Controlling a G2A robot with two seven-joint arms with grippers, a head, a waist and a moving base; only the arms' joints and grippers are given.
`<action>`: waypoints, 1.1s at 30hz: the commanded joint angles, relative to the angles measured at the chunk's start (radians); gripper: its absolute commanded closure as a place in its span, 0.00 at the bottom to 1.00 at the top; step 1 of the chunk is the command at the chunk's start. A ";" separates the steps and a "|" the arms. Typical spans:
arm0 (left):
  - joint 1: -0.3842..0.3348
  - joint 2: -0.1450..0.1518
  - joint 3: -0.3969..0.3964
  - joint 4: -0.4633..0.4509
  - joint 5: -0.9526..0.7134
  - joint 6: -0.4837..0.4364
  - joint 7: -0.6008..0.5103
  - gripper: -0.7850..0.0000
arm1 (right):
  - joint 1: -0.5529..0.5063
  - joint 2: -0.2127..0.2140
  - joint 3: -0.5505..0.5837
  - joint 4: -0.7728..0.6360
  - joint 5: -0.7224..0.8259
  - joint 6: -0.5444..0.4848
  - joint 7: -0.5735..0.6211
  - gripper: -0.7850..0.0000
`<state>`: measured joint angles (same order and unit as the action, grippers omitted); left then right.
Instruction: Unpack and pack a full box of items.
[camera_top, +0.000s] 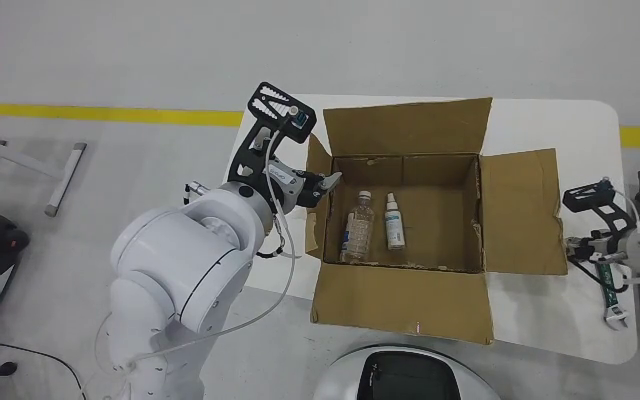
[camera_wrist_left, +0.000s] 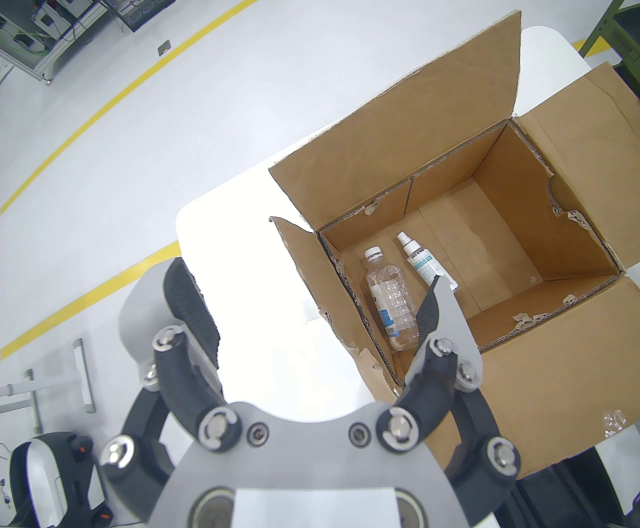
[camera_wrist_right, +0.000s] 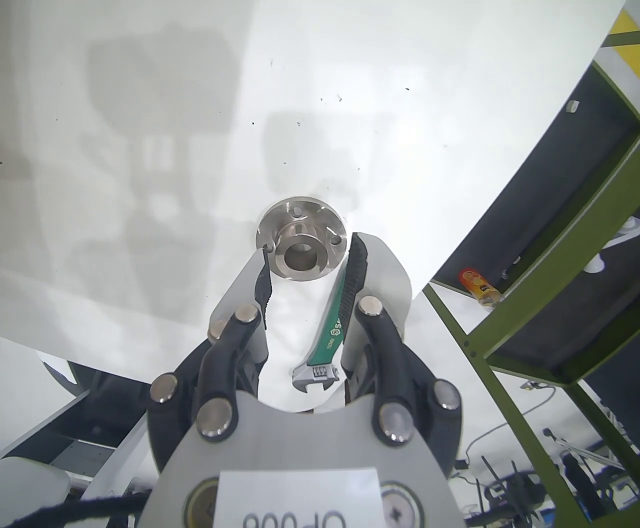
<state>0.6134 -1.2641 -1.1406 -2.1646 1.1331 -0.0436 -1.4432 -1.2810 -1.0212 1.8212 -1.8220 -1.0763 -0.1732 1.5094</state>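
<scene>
Two items lay inside the open cardboard box (camera_top: 400, 303) on the white table (camera_top: 545, 125): a clear plastic bottle (camera_top: 357, 229) and a white spray bottle (camera_top: 395, 222). They lay side by side on the box floor, toward the robot's left wall, caps pointing away from the robot. All four flaps were folded out.

The left gripper (camera_wrist_left: 307, 272) hung above the box's left edge with its jaws spread wide and nothing between them. One finger was over the box interior, the other out past the left flap.

The right gripper (camera_wrist_right: 310, 252) was low over the table on the robot's right, beyond the right flap, jaws at a medium gap and clamping nothing. A metal flange (camera_wrist_right: 301, 245) sat on the table between the fingertips; contact could not be told. A green-handled wrench (camera_wrist_right: 327, 340) lay flat between the fingers, close along one of them.
</scene>
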 joint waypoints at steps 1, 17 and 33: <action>0.000 0.000 0.000 0.000 0.000 0.000 0.000 0.00 | -0.004 0.001 -0.003 0.003 -0.002 0.005 -0.016 0.55; 0.000 0.000 0.000 0.000 0.000 0.000 0.000 0.00 | -0.022 0.011 -0.032 0.018 -0.019 0.029 -0.079 0.62; 0.000 0.000 0.000 0.000 0.000 0.000 0.000 0.00 | -0.010 0.021 -0.040 0.031 0.009 0.049 -0.091 1.00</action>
<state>0.6134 -1.2641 -1.1406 -2.1646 1.1331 -0.0436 -1.4432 -1.2947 -1.0003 1.7745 -1.7901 -1.0874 -0.1321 1.4205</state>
